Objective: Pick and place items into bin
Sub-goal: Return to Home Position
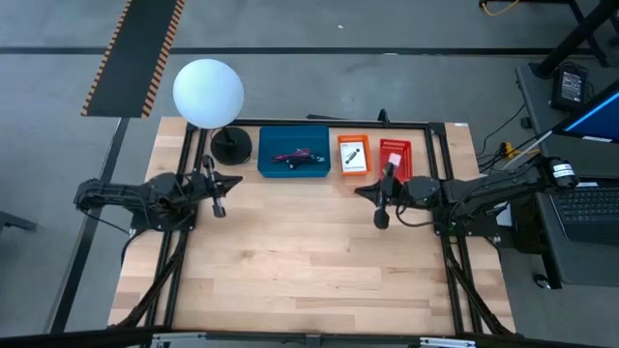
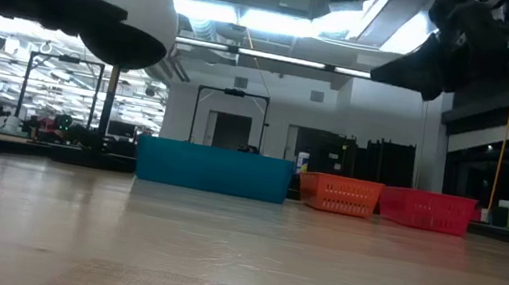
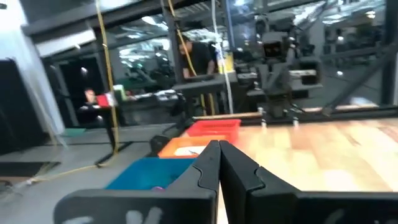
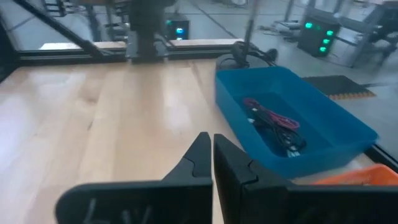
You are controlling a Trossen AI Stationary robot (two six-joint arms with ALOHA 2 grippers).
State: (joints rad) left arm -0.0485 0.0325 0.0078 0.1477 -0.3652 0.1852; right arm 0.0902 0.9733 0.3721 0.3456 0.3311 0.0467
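Observation:
Three bins stand in a row at the table's far edge. The blue bin (image 1: pixel 294 153) holds a red cord (image 4: pixel 268 116) and a black cable piece (image 4: pixel 285 142). A white printed card (image 1: pixel 353 156) lies in the orange bin (image 1: pixel 353 170). The red bin (image 1: pixel 395 157) is at the right. My left gripper (image 1: pixel 237 181) hovers shut and empty in front of the blue bin's left end, pointing toward the table's right. My right gripper (image 1: pixel 360 191) hovers shut and empty in front of the orange bin, pointing left.
A white globe lamp (image 1: pixel 208 92) on a black base (image 1: pixel 231 145) stands at the far left, beside the blue bin. The bare wooden tabletop (image 1: pixel 309 261) stretches from the bins to the near edge. A person (image 3: pixel 198 56) stands in the room beyond the table.

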